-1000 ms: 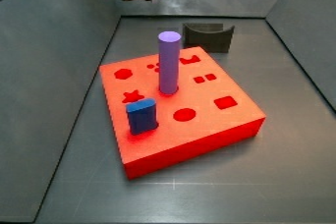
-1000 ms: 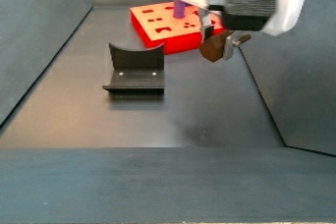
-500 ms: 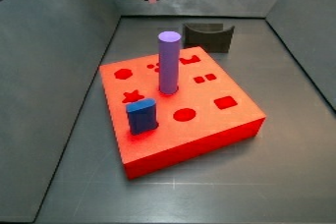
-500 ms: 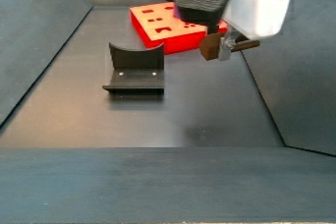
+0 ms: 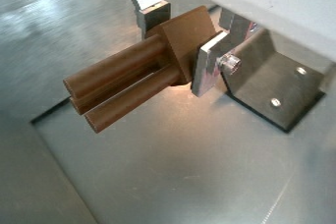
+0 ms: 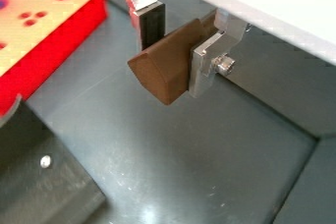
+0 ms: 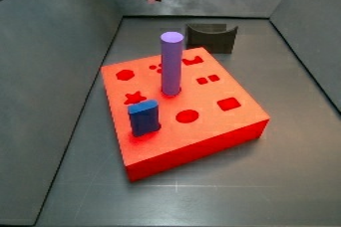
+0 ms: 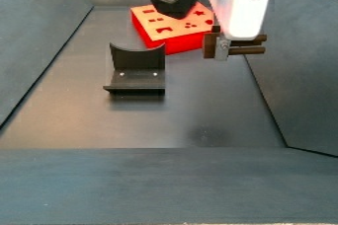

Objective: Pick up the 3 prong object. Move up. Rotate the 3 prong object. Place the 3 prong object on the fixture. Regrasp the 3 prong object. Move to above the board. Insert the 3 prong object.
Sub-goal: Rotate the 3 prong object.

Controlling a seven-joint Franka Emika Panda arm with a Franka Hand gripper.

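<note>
Gripping the 3 prong object point(image 5: 132, 81), claw point(image 5: 178, 41) aloft; prongs visible in a wrist view and both side views.

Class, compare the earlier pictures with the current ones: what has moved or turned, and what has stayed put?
The gripper, shut on the 3 prong object and raised off the floor, has rotated, turning the piece with it. The fixture, the board, purple cylinder and blue block have not moved.

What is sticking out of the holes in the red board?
A purple cylinder and a blue block stand in the board. Their bottoms are hidden. The gripper holds the brown piece elsewhere.
</note>
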